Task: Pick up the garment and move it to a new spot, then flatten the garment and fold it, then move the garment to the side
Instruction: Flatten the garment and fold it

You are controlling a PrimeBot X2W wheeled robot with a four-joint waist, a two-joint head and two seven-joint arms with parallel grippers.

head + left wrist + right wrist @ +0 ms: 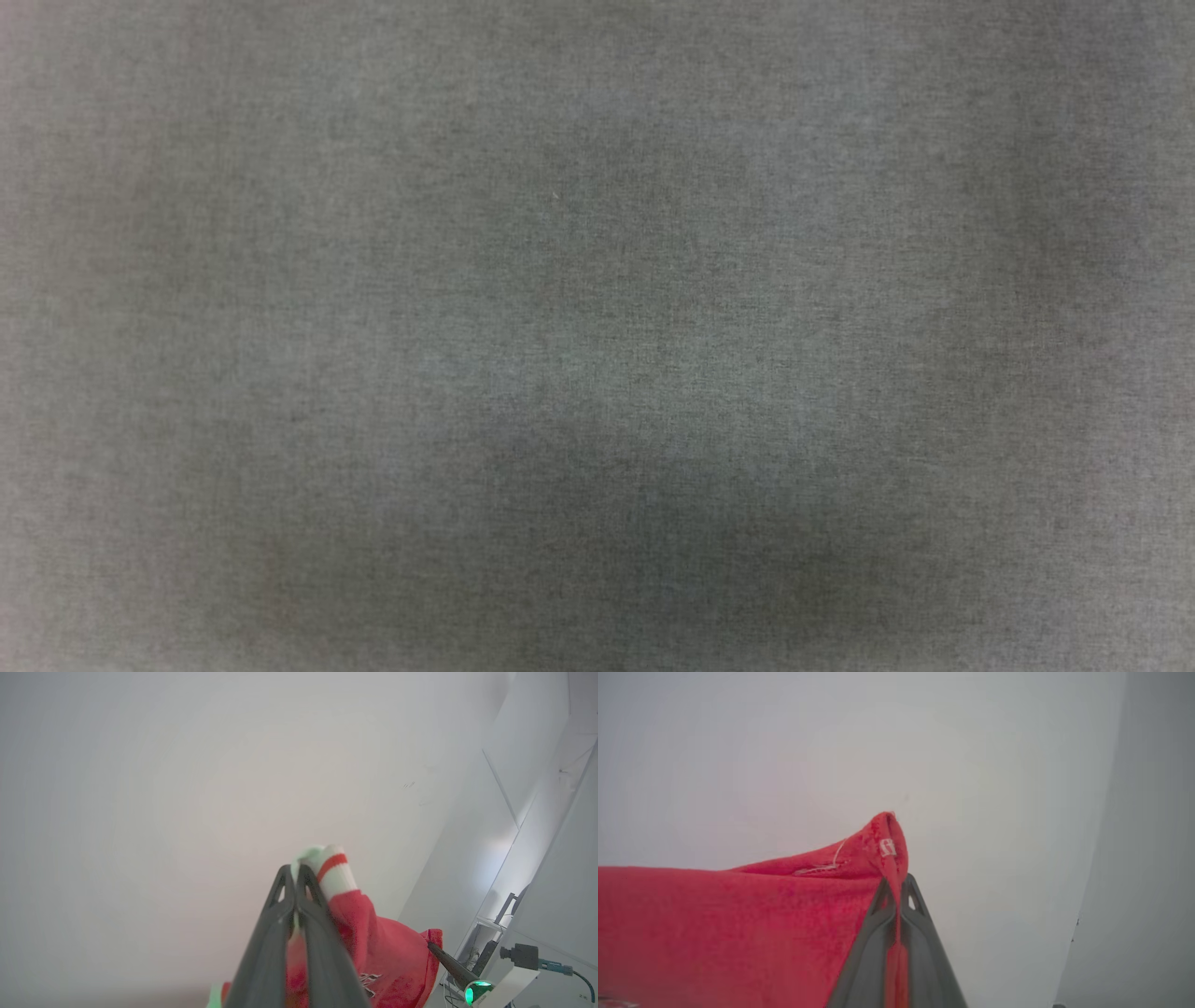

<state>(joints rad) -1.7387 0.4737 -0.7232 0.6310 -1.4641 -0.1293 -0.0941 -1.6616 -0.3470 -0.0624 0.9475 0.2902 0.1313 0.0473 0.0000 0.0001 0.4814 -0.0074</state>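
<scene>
The garment point(373, 942) is held aloft between both grippers: the left gripper point(295, 870) is clamped on the white-and-red striped trim, and the right gripper point(896, 882) is clamped on a red edge fold. The fabric appears light, soft and limp, so expect sag and swing. Hold it at trim, hems or seams, with the span between the grippers taut.

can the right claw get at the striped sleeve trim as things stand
Probably not: the right claw is shut on a red edge of the garment, and the striped trim is pinched in the left claw. It would have to let go first.
</scene>
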